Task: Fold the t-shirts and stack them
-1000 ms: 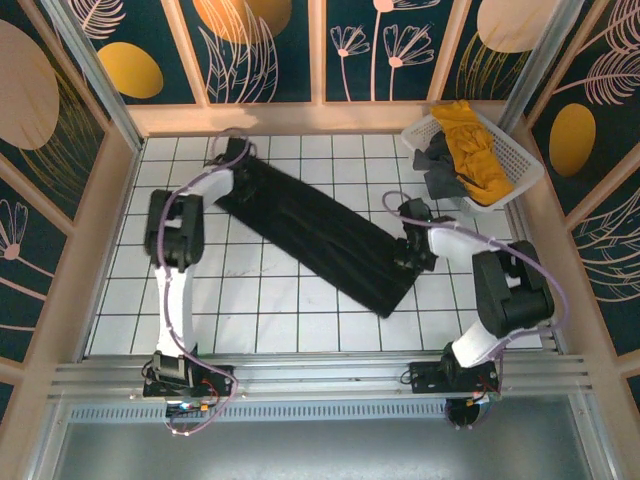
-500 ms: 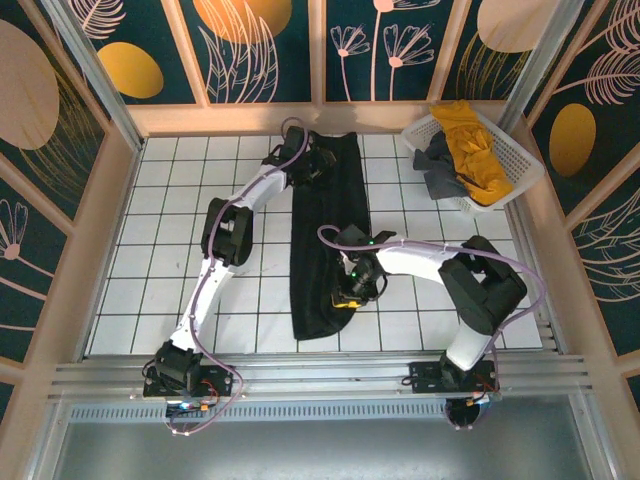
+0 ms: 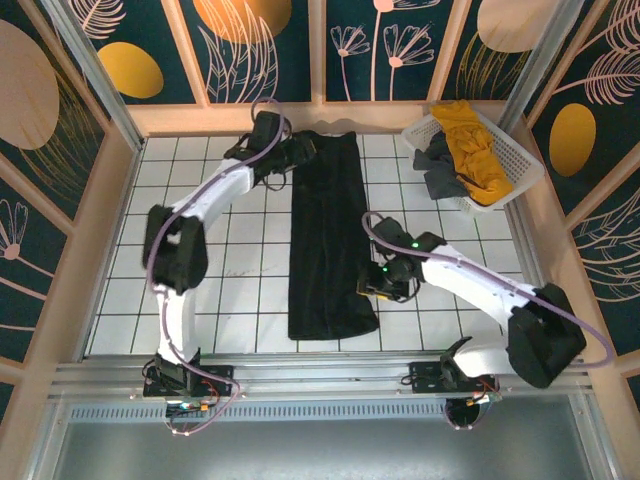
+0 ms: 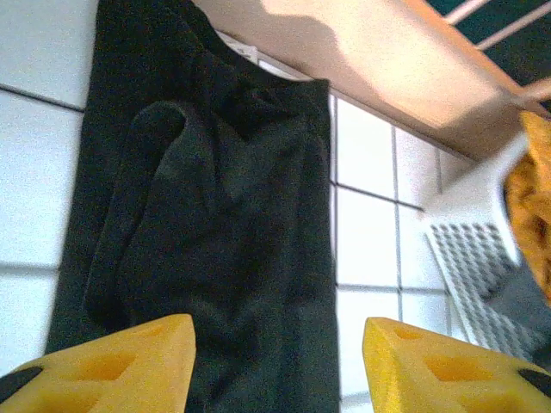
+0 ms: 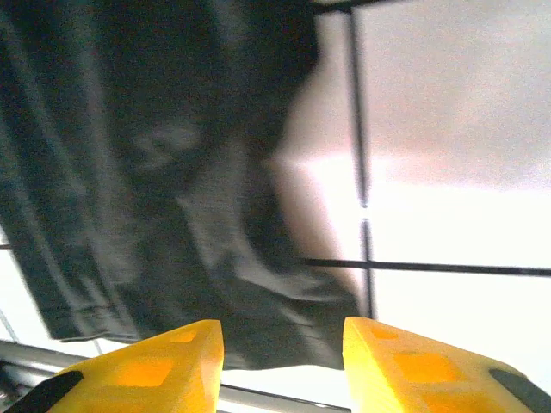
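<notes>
Both pincers now stand released. A second ago the black shirt (image 3: 325, 240) lay slantwise across the table (image 3: 200, 300), stretched between them. Now it lies straight, a long narrow strip running from the far edge toward the near edge, about midway between the sides. The left pincer (image 3: 298, 155) sits at the strip's far end with its fingers (image 4: 129, 353) spread and nothing between them. The right pincer (image 3: 375, 285) is just beside the strip's right edge near its near end, also gaping, and the cloth there looks a little rumpled. I take it the lengthwise fold is laid down and crosswise folds come next. The yellow shirt (image 3: 478, 150) and grey shirt (image 3: 438, 165) sit bundled in the basket (image 3: 525, 165) at the far right corner, so most of the job remains.
</notes>
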